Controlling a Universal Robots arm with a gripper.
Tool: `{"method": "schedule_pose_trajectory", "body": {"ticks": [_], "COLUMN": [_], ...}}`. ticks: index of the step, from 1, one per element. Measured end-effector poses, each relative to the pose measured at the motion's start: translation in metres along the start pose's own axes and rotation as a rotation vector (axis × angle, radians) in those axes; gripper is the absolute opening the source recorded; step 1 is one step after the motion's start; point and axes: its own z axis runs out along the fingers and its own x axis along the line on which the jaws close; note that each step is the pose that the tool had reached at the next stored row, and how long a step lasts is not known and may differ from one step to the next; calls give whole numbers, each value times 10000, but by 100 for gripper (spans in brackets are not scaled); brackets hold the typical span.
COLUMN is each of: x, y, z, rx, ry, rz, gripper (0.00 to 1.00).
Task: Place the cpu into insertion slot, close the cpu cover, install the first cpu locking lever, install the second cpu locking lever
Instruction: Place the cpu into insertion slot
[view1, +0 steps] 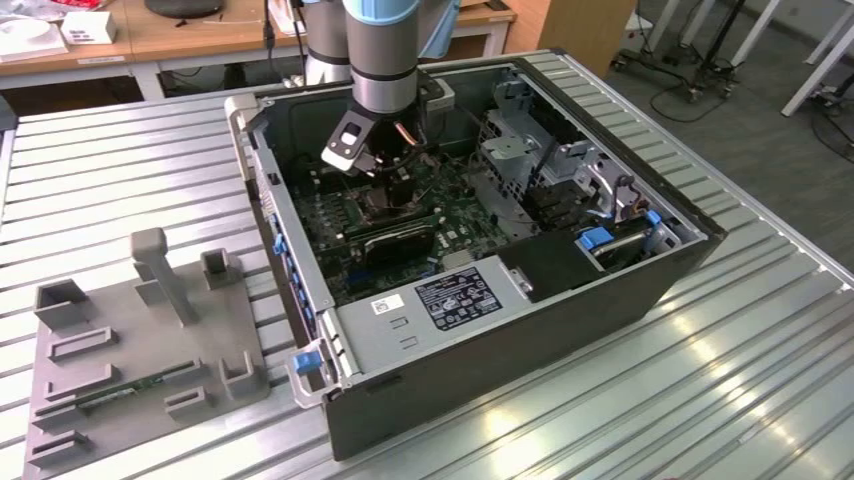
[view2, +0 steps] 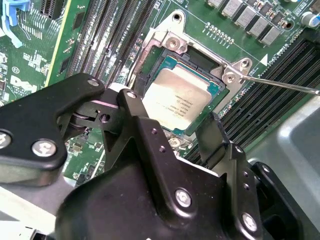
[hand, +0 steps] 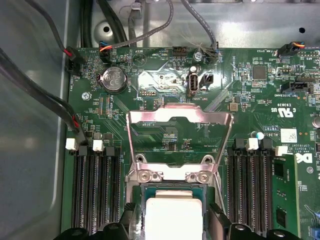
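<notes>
The pincer (view1: 380, 185) is sunk into the open computer case (view1: 534, 330), which lies on the ribbed metal worktop (view1: 694, 400). It hangs right over the green circuit board (hand: 150, 80). In both wrist views its black fingers (hand: 129, 222) are spread apart, one on each side of the cpu (hand: 172, 215). In the first wrist view a thin gap shows between each finger and the chip's edge, so the pincer (hand: 172, 224) is open and grips nothing.

The cpu (view2: 180, 100) lies flat inside the insertion slot (view2: 197, 60), directly below the pincer (view2: 172, 115) and between its fingertips. The cpu cover (hand: 150, 117) is not closed. It stands swung back on its hinge, just beyond the slot on the far side from the pincer, and the board shows through its window.

A thin metal locking lever (view2: 280, 86) sticks out from the slot's corner, away from the pincer. Long black memory slots (hand: 92, 190) run along both sides of the slot, outside the fingers.
</notes>
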Motion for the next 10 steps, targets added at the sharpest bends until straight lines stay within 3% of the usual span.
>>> {"method": "schedule_pose_trajectory", "body": {"ticks": [5, 10], "x": [0, 1], "y": [2, 8], "z": [-32, -111], "rx": [0, 0], "ry": [0, 0], "rz": [0, 0], "gripper": [67, 67]}}
